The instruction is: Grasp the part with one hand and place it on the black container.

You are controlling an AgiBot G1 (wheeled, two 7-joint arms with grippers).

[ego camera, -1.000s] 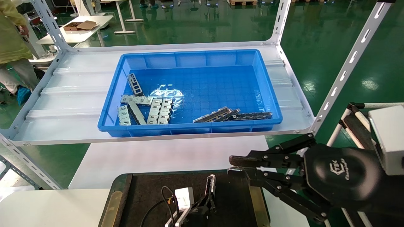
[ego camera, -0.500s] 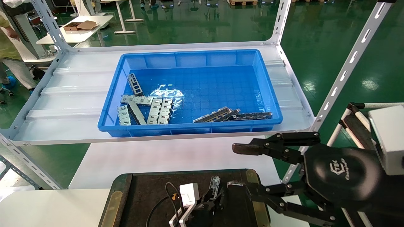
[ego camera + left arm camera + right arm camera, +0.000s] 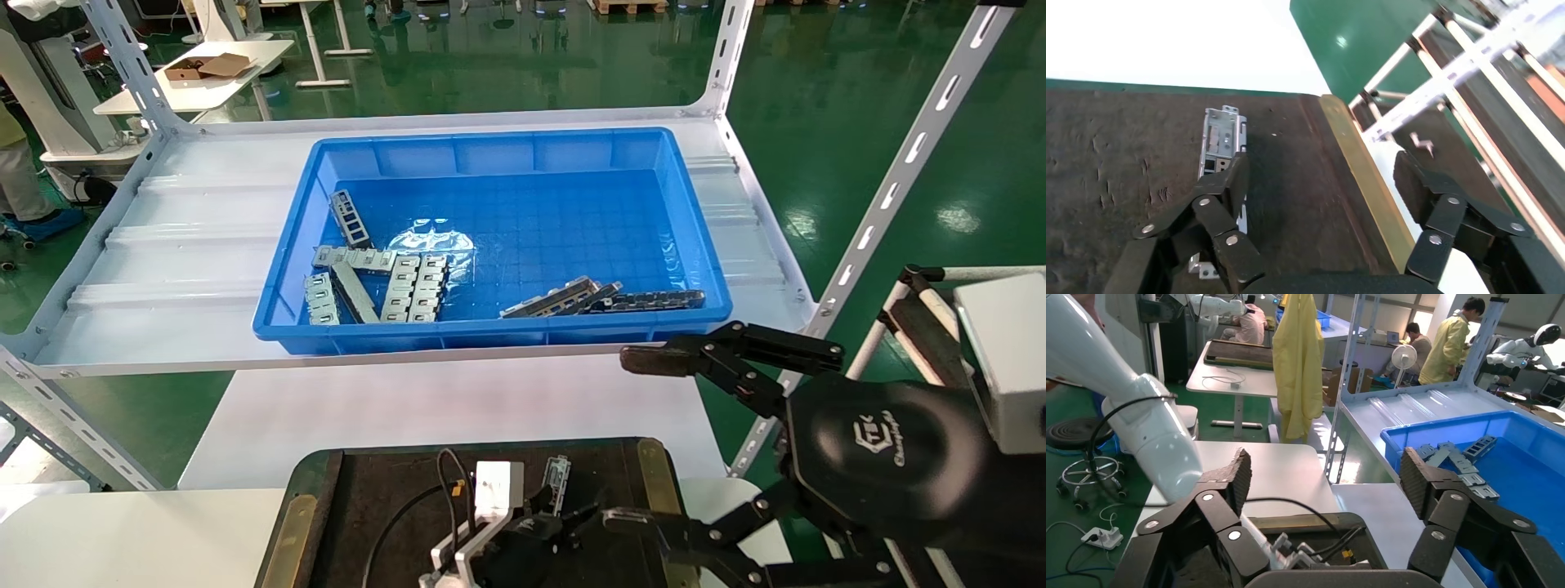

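Now part (image 3: 1221,138) lies on black container (image 3: 1303,202), L gripper (image 3: 1324,184) released beside it; R gripper (image 3: 645,437) spread wide; next: retract.

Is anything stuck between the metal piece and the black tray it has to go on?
No, nothing visible is in the way. The part already lies flat on the black container. The left hand is open over it, one finger partly covering it. The right hand is open too, beside the tray.
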